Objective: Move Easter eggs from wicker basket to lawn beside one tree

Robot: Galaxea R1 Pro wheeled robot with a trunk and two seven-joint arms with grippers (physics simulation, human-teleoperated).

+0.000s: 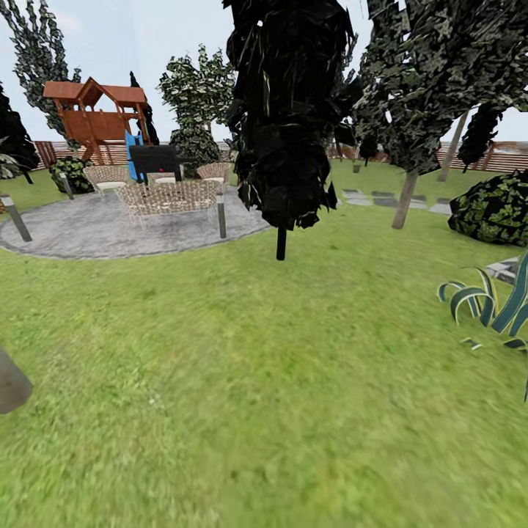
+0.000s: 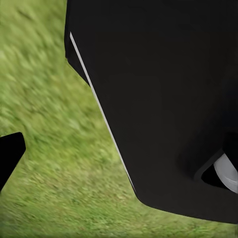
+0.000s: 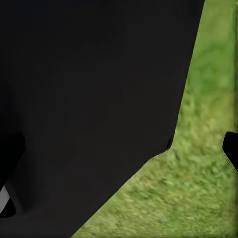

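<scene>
Lawn [image 1: 242, 367] ahead; dark narrow tree [image 1: 286, 110]; patio chairs [image 1: 172, 196], possibly wicker.

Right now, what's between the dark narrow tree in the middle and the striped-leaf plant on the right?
In the head view, lawn lies between the dark narrow tree and the striped-leaf plant; the thin trunk of a leafy tree stands on that stretch.

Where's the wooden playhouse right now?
Head view, far upper left: the wooden playhouse stands behind the round paved patio and its wicker furniture, before the fence.
</scene>
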